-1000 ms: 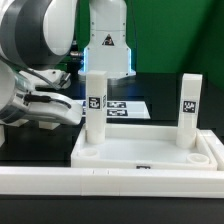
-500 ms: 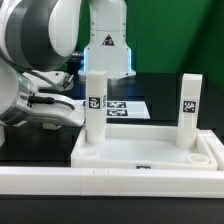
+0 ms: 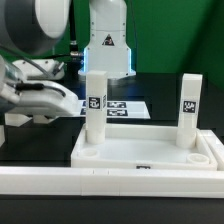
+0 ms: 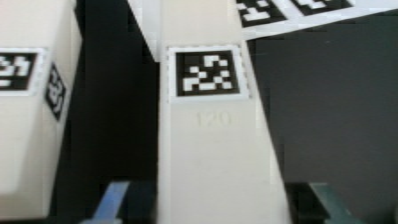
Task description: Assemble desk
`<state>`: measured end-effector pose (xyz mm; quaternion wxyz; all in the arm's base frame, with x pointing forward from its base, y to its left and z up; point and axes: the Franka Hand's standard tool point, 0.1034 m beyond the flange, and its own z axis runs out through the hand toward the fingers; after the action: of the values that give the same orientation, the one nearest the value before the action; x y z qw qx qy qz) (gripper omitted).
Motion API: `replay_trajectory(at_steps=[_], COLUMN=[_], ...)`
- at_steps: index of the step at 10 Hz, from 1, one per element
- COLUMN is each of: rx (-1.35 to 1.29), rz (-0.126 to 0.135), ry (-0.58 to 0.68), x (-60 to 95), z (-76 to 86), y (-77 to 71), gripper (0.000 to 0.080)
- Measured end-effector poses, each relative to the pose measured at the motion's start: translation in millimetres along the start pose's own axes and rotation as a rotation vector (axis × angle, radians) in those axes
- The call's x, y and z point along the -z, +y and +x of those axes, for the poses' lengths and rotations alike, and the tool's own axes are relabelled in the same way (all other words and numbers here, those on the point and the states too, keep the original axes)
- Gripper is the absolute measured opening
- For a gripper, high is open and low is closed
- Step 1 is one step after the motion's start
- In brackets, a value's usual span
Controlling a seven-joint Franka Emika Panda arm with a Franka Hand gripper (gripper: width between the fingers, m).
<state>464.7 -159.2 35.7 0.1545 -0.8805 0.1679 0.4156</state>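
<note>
The white tabletop (image 3: pixel 146 163) lies rim up in the exterior view, with one tagged white leg (image 3: pixel 95 104) standing in its far left socket and a second (image 3: pixel 189 108) in its far right socket. In the wrist view my gripper (image 4: pixel 217 205) is shut on a third white leg (image 4: pixel 217 130), tag facing the camera, with one finger (image 4: pixel 116 200) on each long side. Another tagged leg (image 4: pixel 32 120) lies just beside it across a dark gap. In the exterior view the arm's hand (image 3: pixel 40 98) is at the left, and its fingers are hidden, but the held leg's near end shows below the hand.
The marker board (image 3: pixel 126 106) lies flat behind the tabletop and shows as a corner (image 4: pixel 302 12) in the wrist view. A long white border bar (image 3: pixel 110 186) runs along the front. The robot's base (image 3: pixel 107 45) stands at the back. The table surface is black.
In the exterior view the arm and hand have risen and drawn slightly toward the left. The tabletop and its two standing legs have not moved.
</note>
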Motion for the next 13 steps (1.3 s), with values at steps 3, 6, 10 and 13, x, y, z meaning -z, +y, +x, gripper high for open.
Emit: replay_trajectory(at_steps=[3,6,10,13], rx=[0.035,0.034,0.023,-0.011], rz=[-0.037,-0.046,-0.067,-0.076], ry=[0.048,0.099,0.334,0.491], x=[39.4,42.9,96.2,123.2], z=[-1.7,6.2,5.5,8.8], y=[-11.2,-9.0,-38.0,-54.1], gripper=[0.0291,0.0291,0.0291,0.0291])
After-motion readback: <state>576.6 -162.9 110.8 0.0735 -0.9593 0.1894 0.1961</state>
